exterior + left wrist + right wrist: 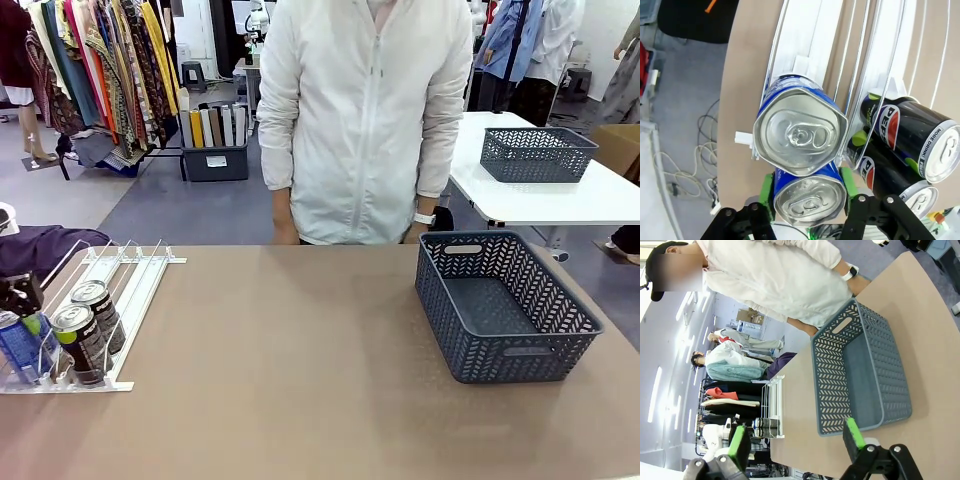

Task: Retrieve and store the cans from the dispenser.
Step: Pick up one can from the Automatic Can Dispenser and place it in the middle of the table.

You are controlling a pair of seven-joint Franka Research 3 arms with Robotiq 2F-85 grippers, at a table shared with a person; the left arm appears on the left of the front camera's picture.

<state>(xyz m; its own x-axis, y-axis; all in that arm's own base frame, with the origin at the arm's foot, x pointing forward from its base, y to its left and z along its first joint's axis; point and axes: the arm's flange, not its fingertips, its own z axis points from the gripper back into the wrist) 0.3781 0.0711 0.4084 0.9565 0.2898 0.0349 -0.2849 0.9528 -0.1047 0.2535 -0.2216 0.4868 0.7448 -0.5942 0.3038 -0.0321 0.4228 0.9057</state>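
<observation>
Left gripper [808, 186]: at the low end of the dispenser's outer lane, with a green pad [849, 182] on each side of the near blue can [810, 200]. The pads look pressed to the can wall, so the grasp reads as closed on it.
Near blue can: standing upright in the lane, silver top facing the wrist camera, against the end stop.
Second blue can [800, 132]: directly behind the first and touching it. It will likely slide forward when the first leaves.
Black cans [917, 137]: two, in the neighbouring lane just beside the held can.
Dispenser [812, 35]: at the table's left edge, its wire rails close on both sides of the grip.
Step in hand (judged): extraction. Lift straight up and clear of the rails and end stop before moving sideways. Keep the squeeze moderate, because thin can walls dent. Avoid brushing the black cans.
Right gripper [795, 437]: fingers spread wide and empty, held above the table [300, 350].
Basket [510, 352]: empty, at the table's right side, well apart from the dispenser. It is the likely place to store the cans.
Person [365, 120]: standing at the far edge.
</observation>
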